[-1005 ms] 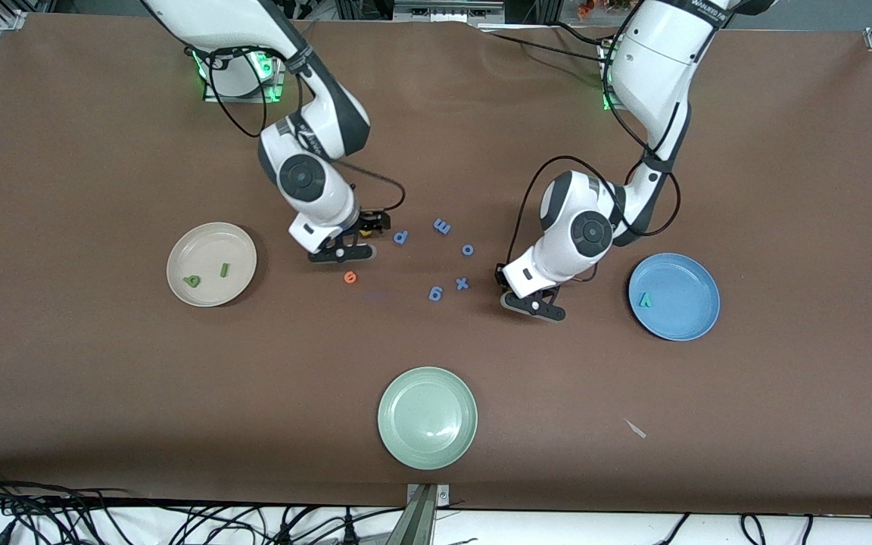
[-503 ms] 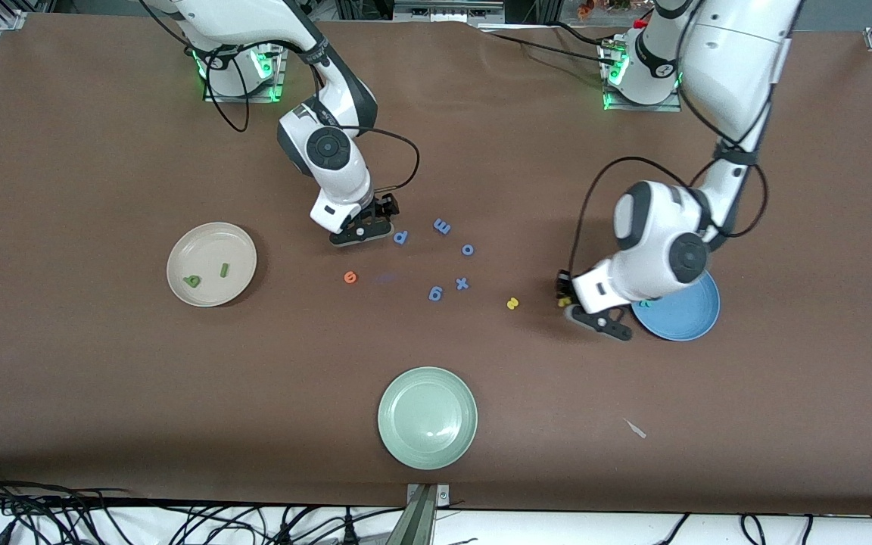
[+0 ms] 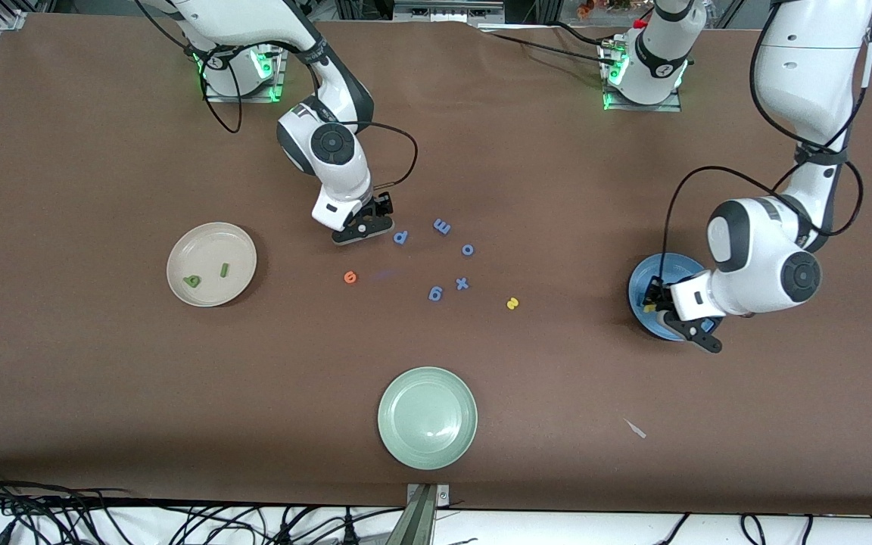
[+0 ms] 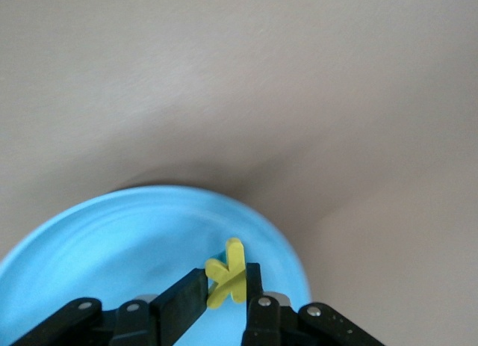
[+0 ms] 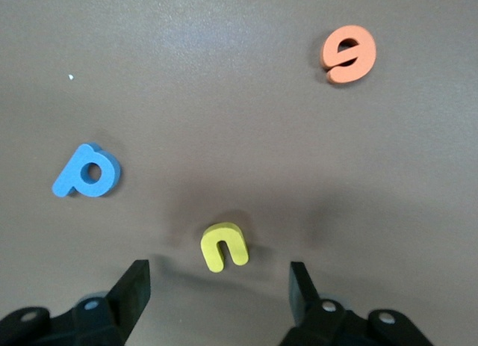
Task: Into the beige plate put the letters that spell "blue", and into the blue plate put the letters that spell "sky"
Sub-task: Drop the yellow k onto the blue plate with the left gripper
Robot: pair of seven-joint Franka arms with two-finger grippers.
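Two of the four "blue" letters are already home: the dark green b [image 3: 192, 281] and the thin green l [image 3: 223, 269] lie in the beige plate [image 3: 211, 236], at mid-height of the front view toward the right arm's end of the desk [image 3: 103, 393]. The yellow u [image 5: 224, 246] and the orange e [image 3: 350, 277] are still out on the desk near the middle of the frame, so I judge that half of that word remains.

For "sky", the left claw [image 3: 654, 301] pinches the yellow k [image 4: 230, 271] between narrow fingers and hangs over the blue plate [image 3: 642, 276], above the part of its rim that faces the centre of the desk. The k is not down yet. The yellow s [image 3: 512, 303] sits alone on the bare desk between the scattered blue letters and the blue plate. A teal y is already in the plate, though the claw and wrist cover much of it.

The right claw [image 3: 364, 227] is low over the desk just above the centre of the front view, beside a blue p [image 3: 401, 238], with its fingers spread wide. In its wrist view the u lies flat between the two fingers and just ahead of their tips, touching neither. The e is well apart from it, nearer to the front camera.

My count: three letters placed, one about to be dropped, and at least three still to fetch.
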